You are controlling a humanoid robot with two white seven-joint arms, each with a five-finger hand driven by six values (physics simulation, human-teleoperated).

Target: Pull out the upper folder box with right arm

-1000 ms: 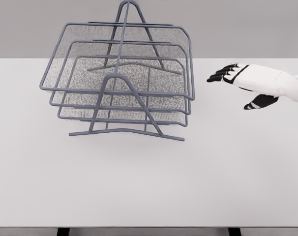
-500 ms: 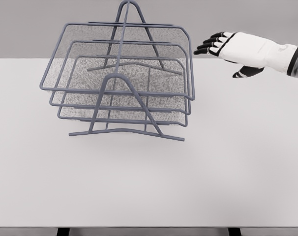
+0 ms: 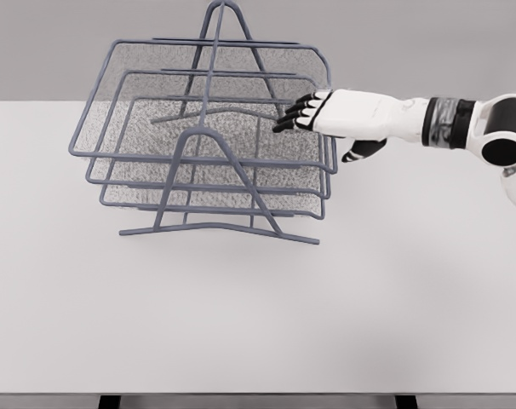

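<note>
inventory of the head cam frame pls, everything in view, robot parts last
wire rack frame: 1, blue-grey, standing on the table left of centre, with an A-shaped support at the front and another at the back
mesh trays: 3, blue-grey, stacked in the rack; upper tray, middle tray, lower tray
table: 1, white, fills most of the frame; grey backdrop behind it
right hand: 1, white with black fingers, reaching in from the right at the right side of the trays, fingertips over the right rims, fingers extended, no grasp visible
right arm: 1, white with a grey wrist band and a black joint, at the right edge
left arm: none in view
</note>
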